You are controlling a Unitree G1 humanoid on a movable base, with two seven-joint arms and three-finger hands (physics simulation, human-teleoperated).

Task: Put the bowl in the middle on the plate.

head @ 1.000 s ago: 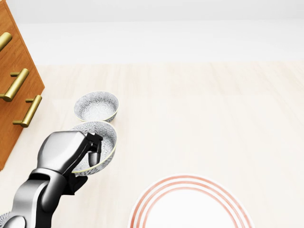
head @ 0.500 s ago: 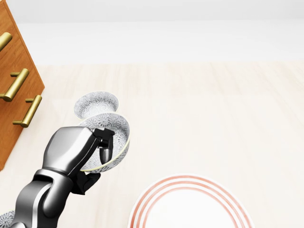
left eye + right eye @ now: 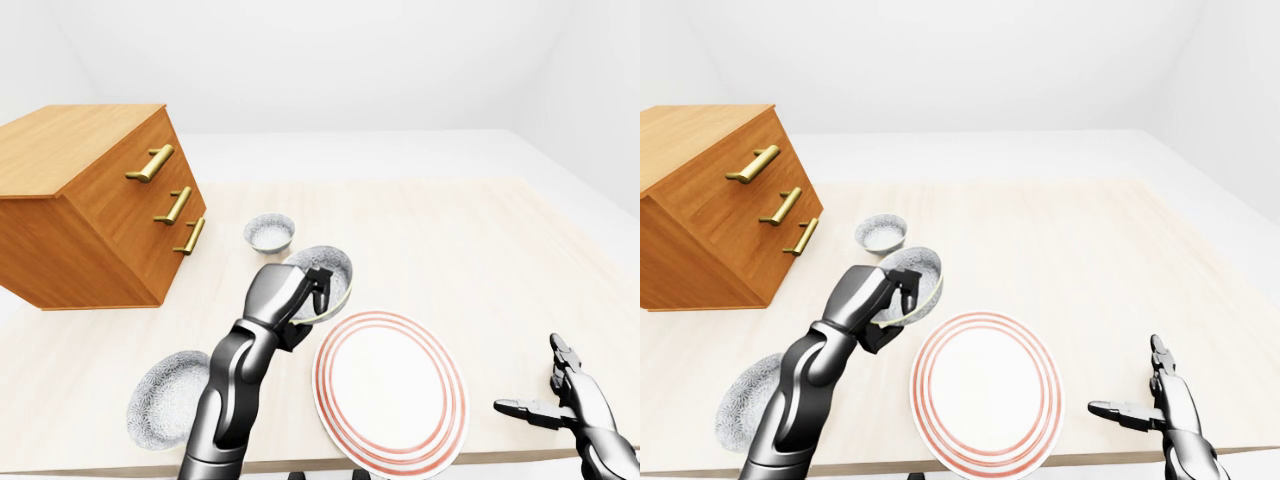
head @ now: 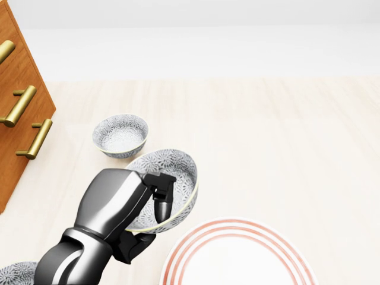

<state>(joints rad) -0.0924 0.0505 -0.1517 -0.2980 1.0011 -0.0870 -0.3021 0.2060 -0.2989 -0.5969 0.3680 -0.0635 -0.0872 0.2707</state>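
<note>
My left hand (image 4: 153, 221) is shut on the rim of the middle bowl (image 4: 178, 171), a grey patterned bowl with a pale rim. One finger sits inside it and the others underneath. The bowl hangs tilted above the table, just up and left of the white plate (image 4: 237, 261) with red rings, and its edge nearly reaches the plate's rim. In the left-eye view my right hand (image 3: 548, 392) hovers open at the bottom right, beside the plate and apart from it.
A second patterned bowl (image 4: 120, 135) stands on the table above the held one. A third bowl (image 3: 165, 398) lies at the lower left near the table edge. A wooden drawer cabinet (image 3: 90, 200) with brass handles stands at the left.
My left hand has carried the middle bowl right and down in the head view, away from the far bowl and close to the plate's rim. The camera has not moved.
</note>
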